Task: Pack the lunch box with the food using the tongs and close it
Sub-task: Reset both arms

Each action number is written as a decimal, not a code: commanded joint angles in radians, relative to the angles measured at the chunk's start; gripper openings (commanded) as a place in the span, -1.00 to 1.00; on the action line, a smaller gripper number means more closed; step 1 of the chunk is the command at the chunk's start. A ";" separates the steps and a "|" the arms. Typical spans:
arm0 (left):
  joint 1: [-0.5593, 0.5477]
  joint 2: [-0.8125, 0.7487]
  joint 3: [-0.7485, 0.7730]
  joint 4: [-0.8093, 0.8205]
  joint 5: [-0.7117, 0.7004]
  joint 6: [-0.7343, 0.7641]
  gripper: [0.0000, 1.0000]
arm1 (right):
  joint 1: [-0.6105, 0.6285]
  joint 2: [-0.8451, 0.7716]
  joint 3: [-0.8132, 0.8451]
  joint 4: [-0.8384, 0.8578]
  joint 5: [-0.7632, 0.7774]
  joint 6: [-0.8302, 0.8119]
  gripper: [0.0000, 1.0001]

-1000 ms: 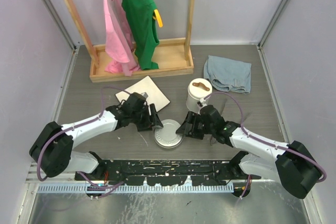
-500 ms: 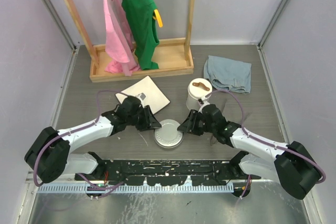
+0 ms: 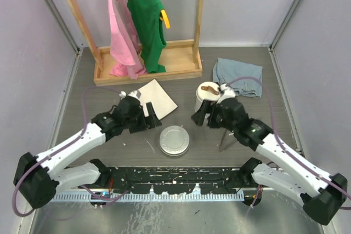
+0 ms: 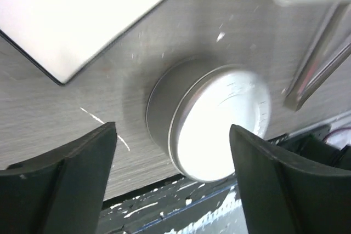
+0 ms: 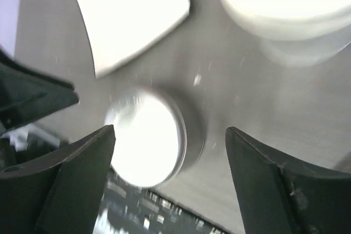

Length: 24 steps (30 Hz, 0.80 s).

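My left claw (image 3: pixel 152 118) and right claw (image 3: pixel 198 118) hang apart and empty on either side of the lidded tin (image 3: pixel 175 140) on the tabletop (image 3: pixel 93 97). Closing looks done. Next I'd check the tall cup (image 3: pixel 207 98), with the tongs (image 4: pixel 315 61) lying nearby.

Left gripper (image 3: pixel 151 117): is hovering low, jaws gaping wide, gripping nothing.
Right gripper (image 3: pixel 198 118): is hovering opposite, jaws gaping, empty.
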 commanded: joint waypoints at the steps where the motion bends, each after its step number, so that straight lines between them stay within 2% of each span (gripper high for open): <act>1: 0.062 -0.119 0.176 -0.164 -0.209 0.136 0.82 | -0.001 -0.070 0.251 -0.188 0.503 -0.242 0.81; 3: 0.140 -0.157 0.216 -0.205 -0.231 0.186 0.94 | -0.020 -0.051 0.329 -0.221 0.682 -0.311 0.97; 4: 0.193 -0.177 0.227 -0.216 -0.225 0.213 1.00 | -0.046 -0.031 0.365 -0.226 0.739 -0.356 0.99; 6: 0.321 -0.217 0.244 -0.248 -0.193 0.261 0.96 | -0.158 0.013 0.449 -0.220 0.753 -0.440 1.00; 8: 0.459 -0.241 0.266 -0.291 -0.160 0.303 0.96 | -0.319 0.055 0.516 -0.218 0.656 -0.478 1.00; 10: 0.592 -0.259 0.287 -0.328 -0.144 0.338 0.96 | -0.496 0.083 0.568 -0.207 0.463 -0.498 1.00; 11: 0.626 -0.265 0.308 -0.351 -0.149 0.355 0.96 | -0.525 0.090 0.597 -0.206 0.404 -0.504 1.00; 17: 0.640 -0.318 0.430 -0.461 -0.397 0.389 0.96 | -0.530 0.020 0.645 -0.170 0.230 -0.505 1.00; 24: 0.640 -0.324 0.537 -0.484 -0.445 0.421 0.96 | -0.530 -0.044 0.642 -0.137 0.323 -0.487 1.00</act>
